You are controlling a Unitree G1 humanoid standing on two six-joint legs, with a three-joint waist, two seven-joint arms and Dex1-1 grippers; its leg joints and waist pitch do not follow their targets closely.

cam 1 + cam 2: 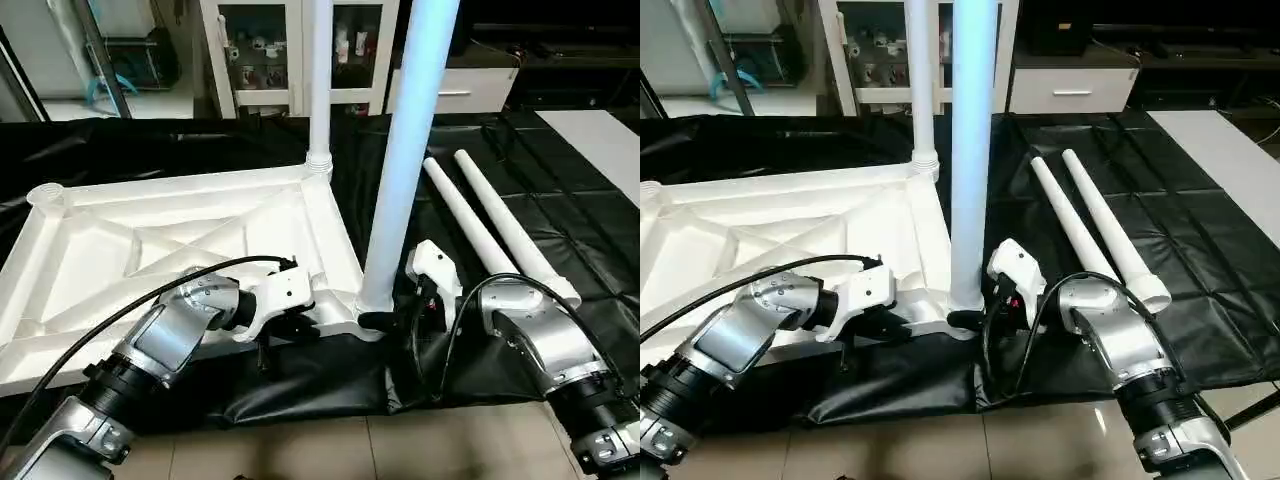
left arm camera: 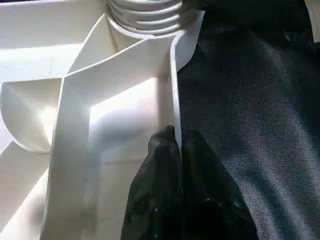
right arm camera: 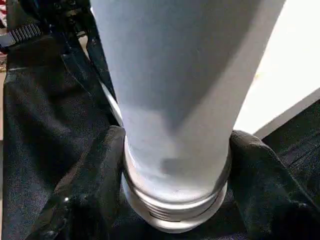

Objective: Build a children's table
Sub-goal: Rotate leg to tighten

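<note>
While left tool (image 2: 177, 145) pinches top (image 1: 120, 215) — right tool (image 3: 175, 165) grips leg (image 1: 405, 150).

The table top (image 1: 180, 240) lies upside down on the worktop (image 1: 560, 190), two legs (image 1: 410, 150) standing in its right corners, two more legs (image 1: 490, 225) lying to its right.

- A surface (image 1: 560, 170) draped in black cloth carries the work, its cloth hanging over the near edge above a tiled floor (image 1: 330, 450).
- A white tabletop (image 1: 150, 250) lies ribbed side up on the left of the surface.
- Two white legs (image 1: 495, 225) lie side by side to its right.
- A white panel (image 1: 600, 140) rests at the far right.
</note>
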